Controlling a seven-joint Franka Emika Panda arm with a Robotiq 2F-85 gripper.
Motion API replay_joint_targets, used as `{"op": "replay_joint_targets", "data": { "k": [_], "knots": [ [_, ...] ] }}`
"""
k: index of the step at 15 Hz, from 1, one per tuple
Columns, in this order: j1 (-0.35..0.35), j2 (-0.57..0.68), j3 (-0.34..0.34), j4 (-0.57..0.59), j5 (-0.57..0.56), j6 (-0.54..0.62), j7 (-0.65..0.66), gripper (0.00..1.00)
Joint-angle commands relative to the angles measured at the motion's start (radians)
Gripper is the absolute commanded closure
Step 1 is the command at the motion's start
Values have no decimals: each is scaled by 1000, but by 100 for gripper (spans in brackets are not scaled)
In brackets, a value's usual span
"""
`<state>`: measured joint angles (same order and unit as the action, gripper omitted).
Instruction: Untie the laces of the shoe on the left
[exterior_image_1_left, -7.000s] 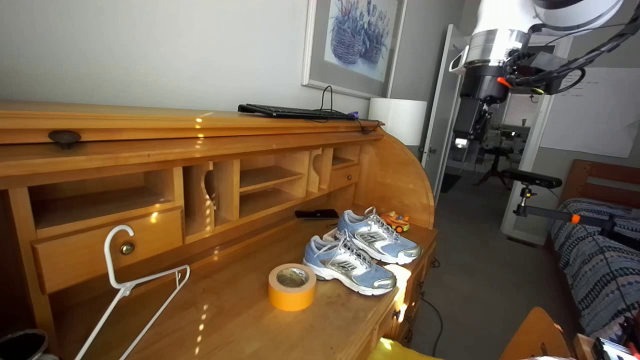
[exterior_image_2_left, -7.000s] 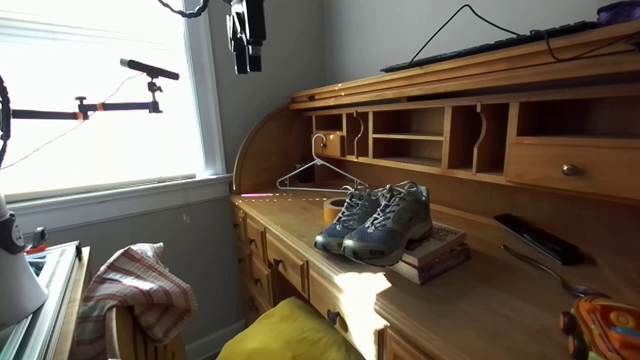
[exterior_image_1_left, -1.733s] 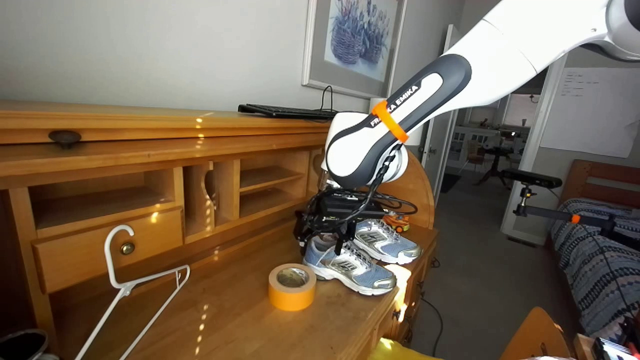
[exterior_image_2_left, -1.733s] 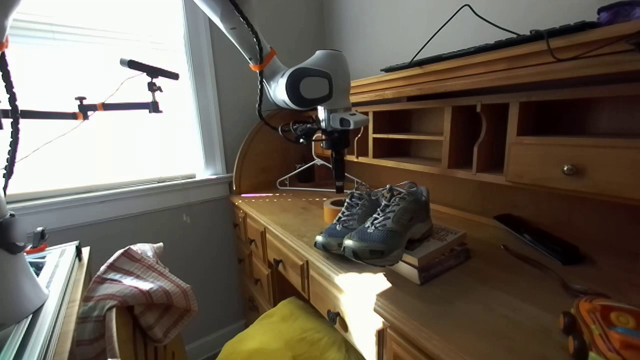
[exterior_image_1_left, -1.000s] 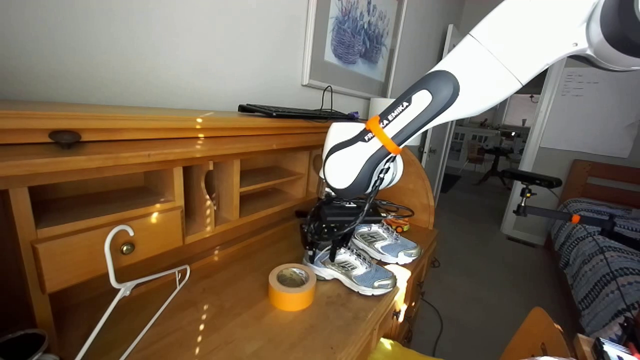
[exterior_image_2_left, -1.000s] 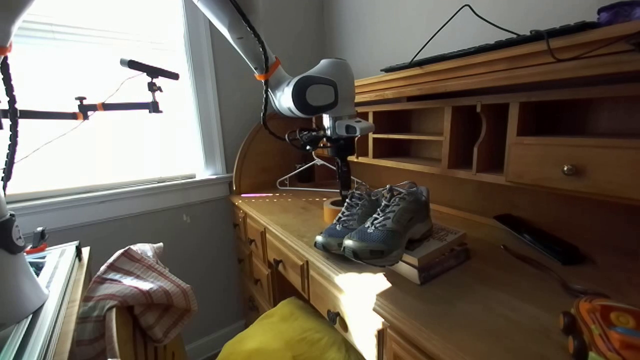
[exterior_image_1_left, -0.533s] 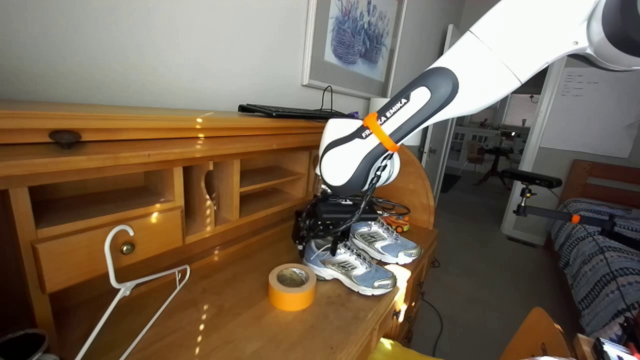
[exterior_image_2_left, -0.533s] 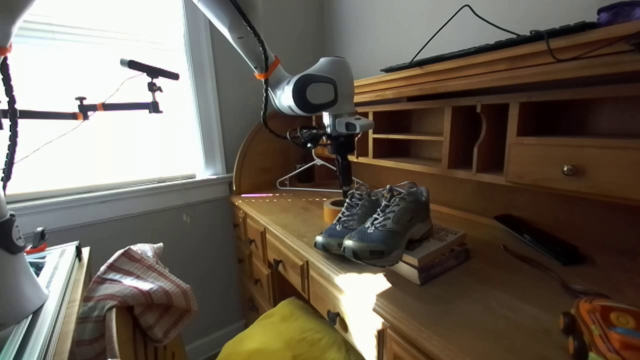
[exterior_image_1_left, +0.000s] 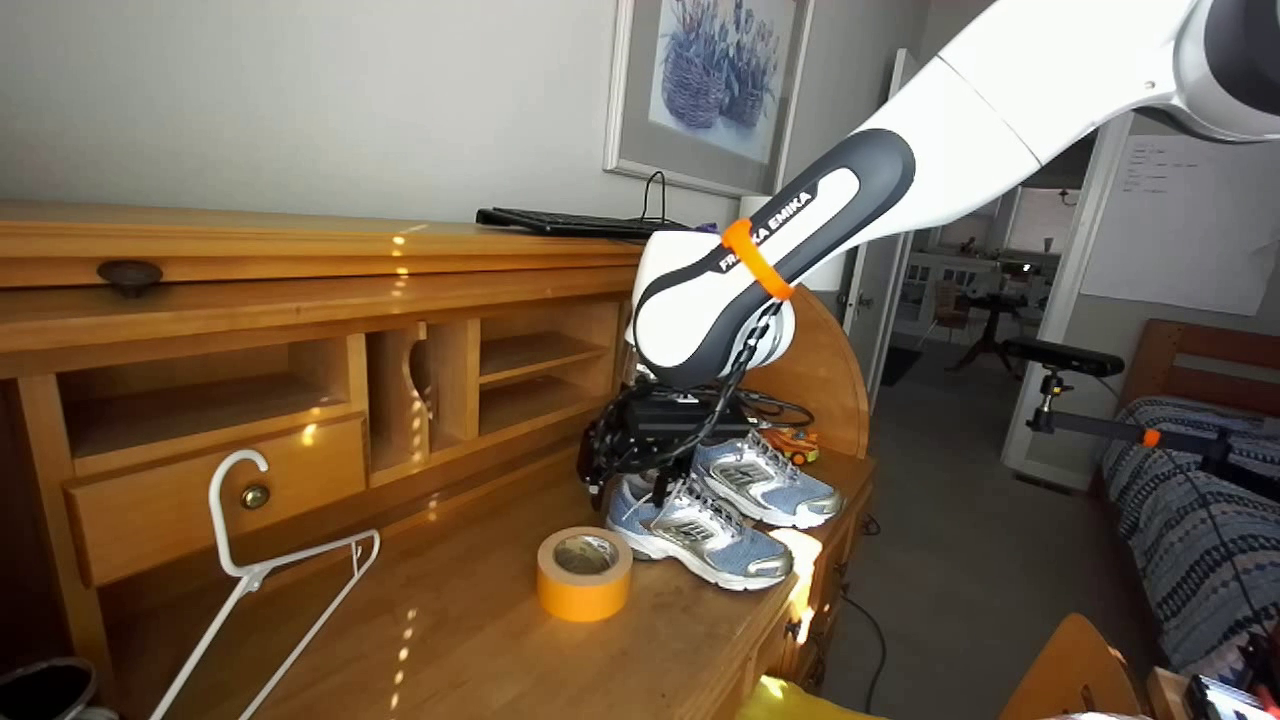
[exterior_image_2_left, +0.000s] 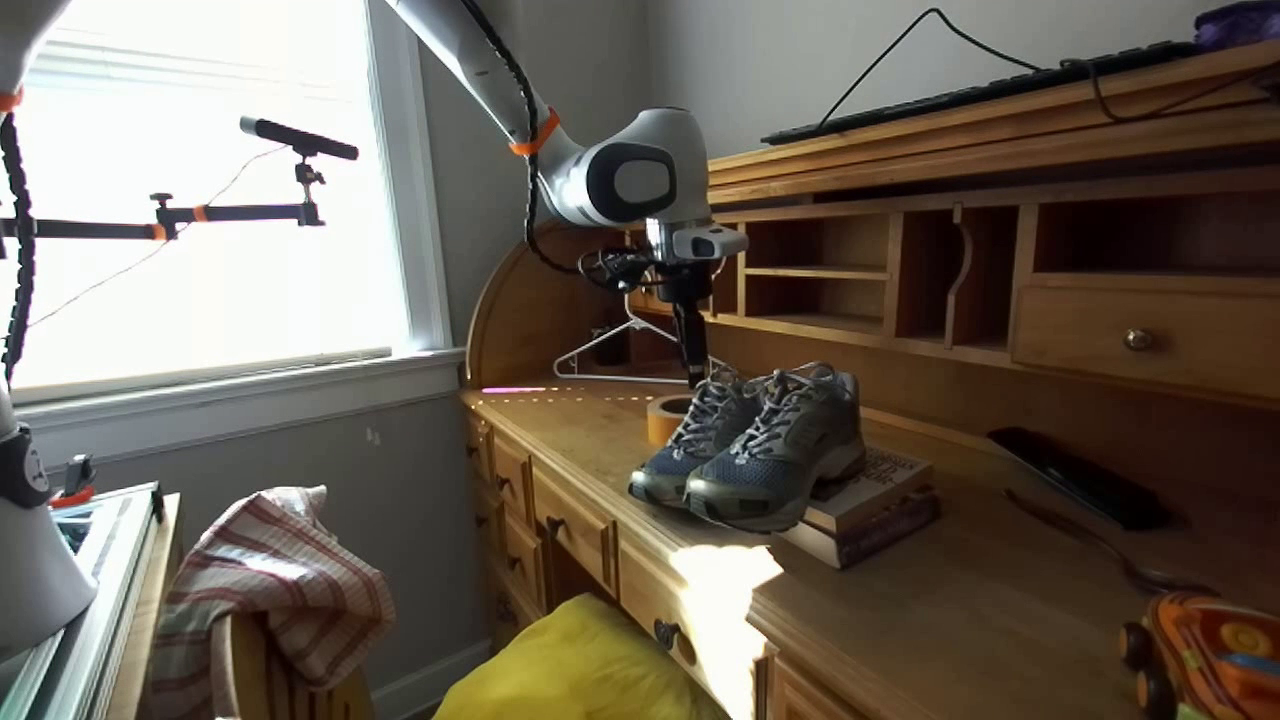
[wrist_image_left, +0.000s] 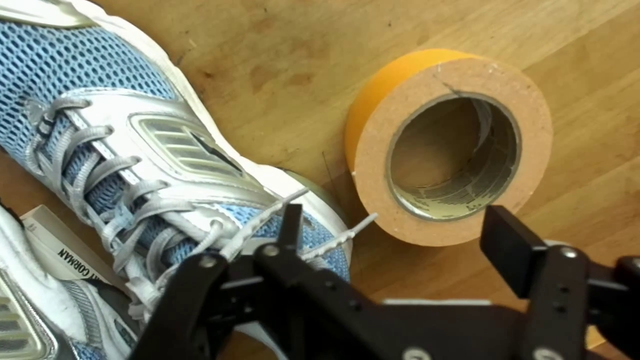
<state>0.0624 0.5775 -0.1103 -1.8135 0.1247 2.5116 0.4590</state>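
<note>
The shoe near the tape, silver-grey with blue mesh, shows in both exterior views (exterior_image_1_left: 700, 535) (exterior_image_2_left: 665, 470) and at the left of the wrist view (wrist_image_left: 150, 110). Its pale grey laces (wrist_image_left: 107, 167) run through the eyelets. Two loose lace ends (wrist_image_left: 342, 241) stick out over the heel towards the tape. My gripper (wrist_image_left: 398, 230) is open, with its fingers wide apart and nothing held. It hangs above the heel end of the shoe, also in an exterior view (exterior_image_2_left: 695, 380). The left finger overlaps the heel and laces in the wrist view. The knot is partly hidden.
The yellow tape roll (wrist_image_left: 450, 230) stands close beside the heel. The like-looking second shoe (exterior_image_1_left: 770, 485) stands alongside, by stacked books (exterior_image_2_left: 870, 495). A white hanger (exterior_image_1_left: 250, 575), a fork (exterior_image_2_left: 1090, 535), a black object (exterior_image_2_left: 1080, 480) and a toy car (exterior_image_2_left: 1210, 650) lie on the desk.
The arm came down from high above to the shoe. Over the last second my gripper rose slightly and shifted a little towards the heel side. Shoes and tape have not moved.
</note>
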Motion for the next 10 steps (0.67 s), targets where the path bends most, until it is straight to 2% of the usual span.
{"op": "replay_joint_targets", "data": {
  "k": [1, 2, 3, 5, 6, 7, 10],
  "knots": [
    [14, 33, -20, 22, -29, -5, 23, 40],
    [14, 36, -21, 23, -31, -7, 24, 50],
    [21, 38, -31, 21, -39, -6, 39, 13],
    [44, 45, -63, 21, -63, 0, 99, 10],
    [51, 48, -72, 22, -71, -1, 119, 3],
    [57, 51, -80, 25, -76, -2, 137, 1],
    [71, 59, -92, 31, -96, 3, 179, 0]
  ]
}}
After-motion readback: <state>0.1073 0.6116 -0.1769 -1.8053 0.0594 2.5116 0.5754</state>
